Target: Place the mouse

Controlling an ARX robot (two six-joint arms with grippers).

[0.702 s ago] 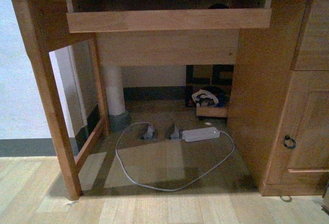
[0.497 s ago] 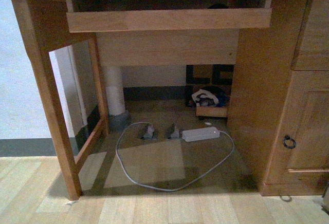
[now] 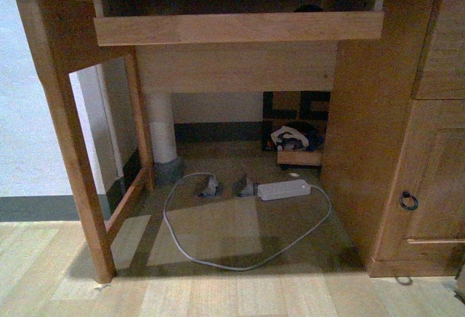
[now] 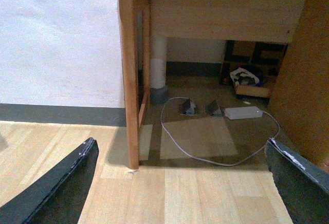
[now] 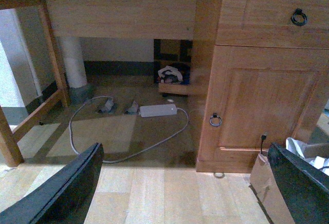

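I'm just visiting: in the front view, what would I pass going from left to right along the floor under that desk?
Wooden desk leg → white round post → grey floor fitting → second grey floor fitting → white power brick → ring pull on the cabinet door.

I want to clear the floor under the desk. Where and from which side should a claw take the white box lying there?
Across its two long sides, mid-length, coming down from above. The white box lies flat on the floor, long and narrow, so its short width probably suits a pinch. The grey cable leaves one end, so stay off that end.
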